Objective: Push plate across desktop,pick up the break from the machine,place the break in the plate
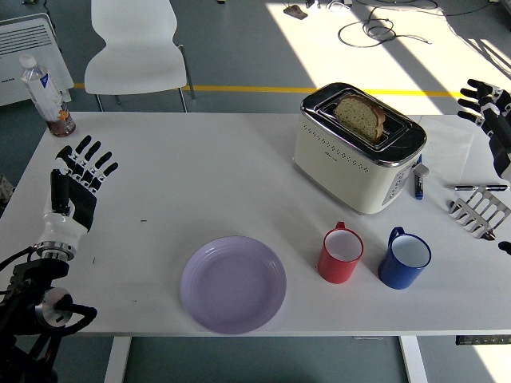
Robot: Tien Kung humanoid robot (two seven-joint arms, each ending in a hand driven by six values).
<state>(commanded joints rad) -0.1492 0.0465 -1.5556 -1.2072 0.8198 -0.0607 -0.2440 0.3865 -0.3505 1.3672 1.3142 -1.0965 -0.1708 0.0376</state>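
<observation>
A lilac plate point(232, 283) lies near the table's front edge, left of centre. A cream toaster point(358, 148) stands at the back right with a slice of bread point(359, 116) sticking up out of its slot. My left hand point(73, 179) is raised over the table's left edge, fingers spread, holding nothing, well left of the plate. My right hand point(489, 108) is raised at the right edge, right of the toaster, fingers spread and empty.
A red mug point(341, 254) and a blue mug point(403, 258) stand right of the plate. A metal rack point(480, 213), a pen point(477, 188) and a marker point(418, 181) lie right of the toaster. A water bottle point(43, 85) stands at the far left corner.
</observation>
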